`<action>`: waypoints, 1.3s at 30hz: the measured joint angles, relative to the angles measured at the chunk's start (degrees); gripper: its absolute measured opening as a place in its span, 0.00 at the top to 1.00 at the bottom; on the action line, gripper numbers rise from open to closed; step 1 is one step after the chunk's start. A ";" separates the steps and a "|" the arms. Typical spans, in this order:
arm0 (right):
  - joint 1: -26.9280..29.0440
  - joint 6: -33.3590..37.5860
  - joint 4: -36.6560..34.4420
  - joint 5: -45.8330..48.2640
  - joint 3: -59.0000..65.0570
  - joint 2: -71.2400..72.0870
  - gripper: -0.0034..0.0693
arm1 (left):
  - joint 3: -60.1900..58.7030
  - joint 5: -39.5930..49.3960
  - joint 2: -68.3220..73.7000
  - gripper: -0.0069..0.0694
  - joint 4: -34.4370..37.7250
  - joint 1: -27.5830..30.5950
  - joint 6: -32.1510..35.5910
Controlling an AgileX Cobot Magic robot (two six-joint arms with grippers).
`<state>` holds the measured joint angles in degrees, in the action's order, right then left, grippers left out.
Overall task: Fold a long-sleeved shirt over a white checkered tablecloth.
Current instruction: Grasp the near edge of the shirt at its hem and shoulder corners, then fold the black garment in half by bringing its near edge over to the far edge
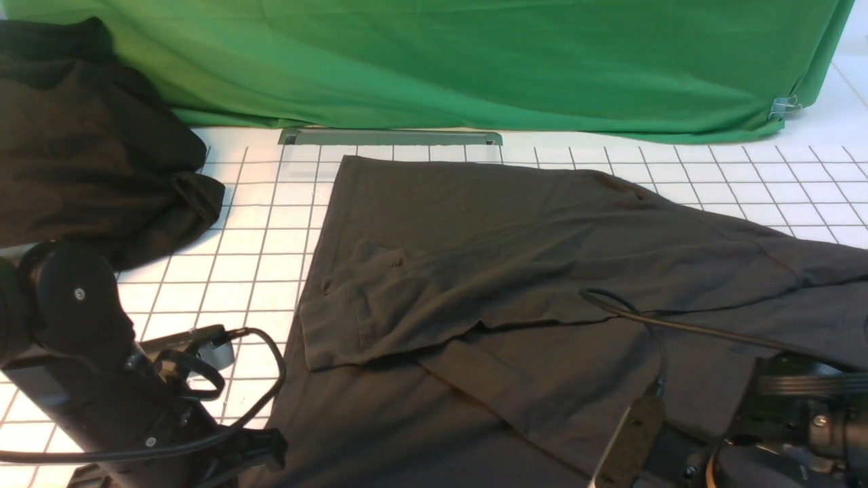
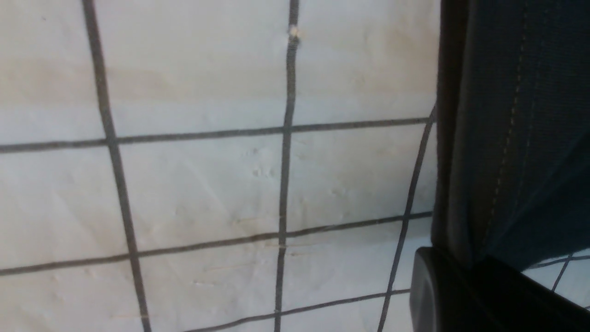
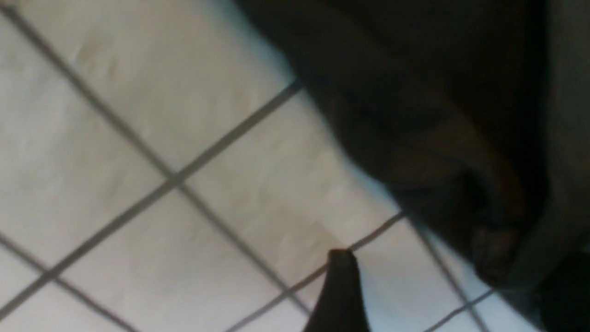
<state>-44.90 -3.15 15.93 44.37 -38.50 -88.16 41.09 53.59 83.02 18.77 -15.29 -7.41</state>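
Charcoal long-sleeved shirt (image 1: 515, 257) lies rumpled and partly folded on the white checkered tablecloth (image 1: 264, 224).
Soft matte cotton with stitched edging, its near and right parts cut off; the left pincer (image 1: 261, 453) is clamped on its edge, the right pincer (image 3: 451, 295), blurred, stands apart.

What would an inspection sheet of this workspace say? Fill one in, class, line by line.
Surface: white checkered tablecloth, flat, faintly stained.
Job's things: long-sleeved shirt spread out, one sleeve folded across its body.
Clutter: black cloth heap, far left.
End effectors: left end effector shut on the shirt's hem; right end effector open, holding nothing.
Cables: black cable loops beside the left end effector; second cable crosses the shirt.
Surroundings: green backdrop; grey metal bar behind.
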 joint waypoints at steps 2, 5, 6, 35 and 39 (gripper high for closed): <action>0.00 -0.23 1.28 -0.77 -0.78 -0.30 0.27 | 0.00 0.00 0.00 0.88 0.00 0.00 0.15; 0.00 -0.28 2.12 -1.67 -1.23 -0.66 0.33 | 0.00 0.00 0.00 0.88 0.00 0.00 0.15; -0.04 -0.28 2.18 -1.72 -1.27 -0.79 0.37 | 0.00 0.00 0.00 0.88 0.00 0.00 0.20; -0.16 3.15 -9.15 11.90 2.90 12.82 0.90 | -0.38 14.88 -14.59 0.88 5.17 0.00 3.22; -0.16 3.15 -8.75 13.59 2.96 16.52 0.90 | -1.02 15.34 -18.43 0.87 7.04 0.00 2.23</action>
<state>-45.06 0.00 7.18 57.96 -35.54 -71.64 40.07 68.93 64.59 25.81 -15.29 -5.18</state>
